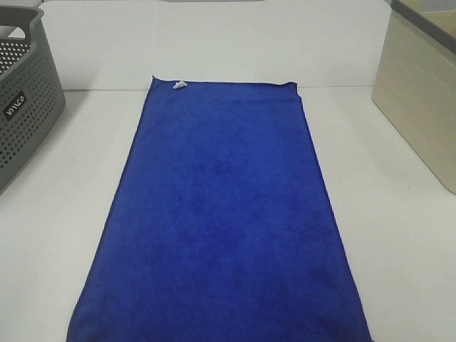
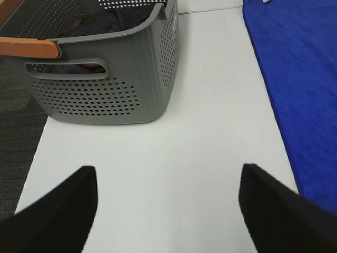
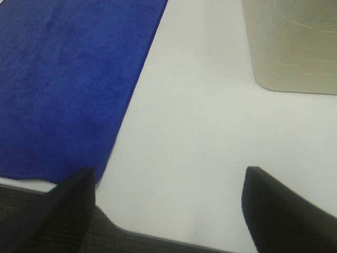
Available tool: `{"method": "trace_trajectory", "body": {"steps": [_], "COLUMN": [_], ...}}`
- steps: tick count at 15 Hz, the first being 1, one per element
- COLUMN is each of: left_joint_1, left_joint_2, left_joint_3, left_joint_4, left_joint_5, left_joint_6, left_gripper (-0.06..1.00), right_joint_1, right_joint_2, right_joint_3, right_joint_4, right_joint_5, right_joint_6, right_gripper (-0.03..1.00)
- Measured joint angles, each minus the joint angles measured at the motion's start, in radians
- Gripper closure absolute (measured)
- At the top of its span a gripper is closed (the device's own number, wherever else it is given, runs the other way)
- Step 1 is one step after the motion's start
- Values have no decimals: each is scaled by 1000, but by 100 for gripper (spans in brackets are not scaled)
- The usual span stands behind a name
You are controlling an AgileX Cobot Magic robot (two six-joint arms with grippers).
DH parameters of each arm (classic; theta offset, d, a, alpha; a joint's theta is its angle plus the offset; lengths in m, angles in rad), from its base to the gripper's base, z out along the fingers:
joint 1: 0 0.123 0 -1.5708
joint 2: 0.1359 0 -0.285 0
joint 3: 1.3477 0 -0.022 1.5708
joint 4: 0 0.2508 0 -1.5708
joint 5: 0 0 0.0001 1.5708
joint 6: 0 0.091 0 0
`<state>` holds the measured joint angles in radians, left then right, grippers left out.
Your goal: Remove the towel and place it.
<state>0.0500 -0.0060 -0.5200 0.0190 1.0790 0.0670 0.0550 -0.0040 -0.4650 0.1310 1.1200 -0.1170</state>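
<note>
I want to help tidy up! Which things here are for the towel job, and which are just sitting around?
For the job:
- the blue towel, spread flat on the white table

Just sitting around:
- the grey basket with dark clothes inside
- the beige bin

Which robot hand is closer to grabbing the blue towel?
Probably the right hand. It hovers open by the towel's near corner at the table edge. The left hand, open too, sits beside the towel's long side, facing the grey basket.

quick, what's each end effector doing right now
Left end effector: open, holding nothing, over bare table.
Right end effector: open, holding nothing, beside the towel.
</note>
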Motion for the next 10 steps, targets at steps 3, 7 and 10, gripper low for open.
{"method": "trace_trajectory", "body": {"steps": [3, 7, 10], "left_joint_1": [0, 10, 31], "left_joint_2": [0, 0, 0], "left_joint_3": [0, 0, 0], "left_joint_4": [-3, -13, -19], "left_joint_5": [0, 0, 0], "left_joint_6": [0, 0, 0], "left_gripper": [24, 24, 24], "right_joint_1": [0, -103, -111], "right_joint_2": [0, 0, 0], "right_joint_3": [1, 1, 1], "right_joint_4": [0, 11, 17], "right_joint_5": [0, 0, -1], "right_joint_6": [-6, -6, -6], "right_gripper": [22, 22, 22]}}
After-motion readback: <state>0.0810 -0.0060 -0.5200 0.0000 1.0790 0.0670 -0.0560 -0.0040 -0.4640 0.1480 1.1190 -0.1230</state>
